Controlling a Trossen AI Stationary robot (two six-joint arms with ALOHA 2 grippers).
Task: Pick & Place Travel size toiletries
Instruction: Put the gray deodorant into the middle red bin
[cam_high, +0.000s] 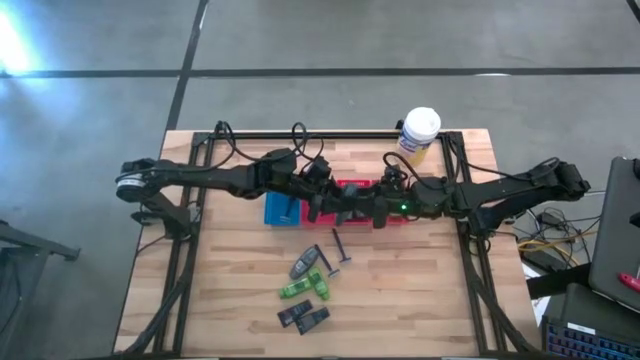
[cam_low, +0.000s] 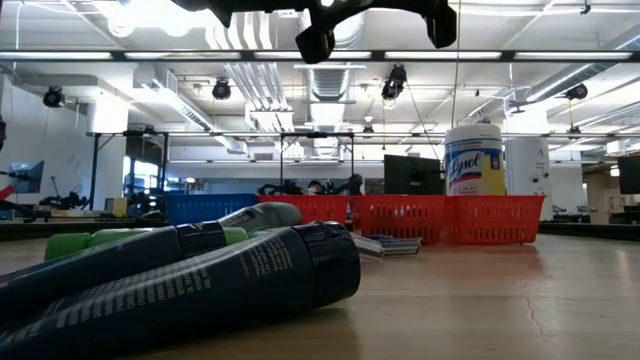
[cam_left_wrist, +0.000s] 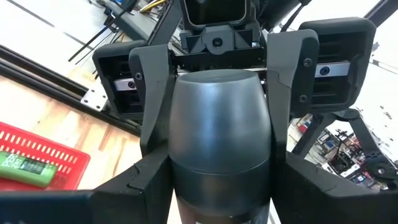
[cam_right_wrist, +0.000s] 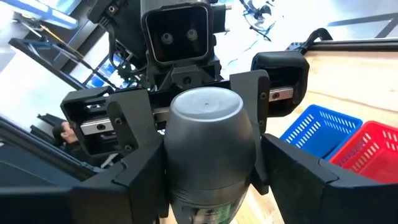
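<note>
A grey oval bottle (cam_left_wrist: 219, 130) hangs level in the air over the red basket (cam_high: 352, 185), between my two grippers, which meet nose to nose. My left gripper (cam_left_wrist: 217, 177) comes from the table's left and is shut on it. My right gripper (cam_right_wrist: 211, 177) comes from the right and is shut on it too. On the table nearer the front lie more toiletries: a grey oval (cam_high: 303, 265), green bottles (cam_high: 295, 290), razors (cam_high: 340, 250) and dark packets (cam_high: 303, 317). One green bottle (cam_left_wrist: 25, 169) lies in the red basket. My left gripper pinches the grey bottle's two sides (cam_left_wrist: 179, 180) between its two fingers, at the end nearer that arm. The fingers lie level, along the bottle, coming from the table's left. The bottle is lifted clear and lies level. My right gripper pinches the bottle's two sides (cam_right_wrist: 173, 180) between its two fingers, at the end nearer the right arm. Its fingers (cam_left_wrist: 155, 106) lie level, along the bottle, coming from the table's right. They flank the rounded end, opposite my left fingers.
A blue basket (cam_high: 280, 210) stands left of the red one, under the left arm. A white-lidded yellow-labelled canister (cam_high: 420, 132) stands at the table's far right. A black frame rail runs along the table's far edge. Bare wood lies at the near left and near right.
</note>
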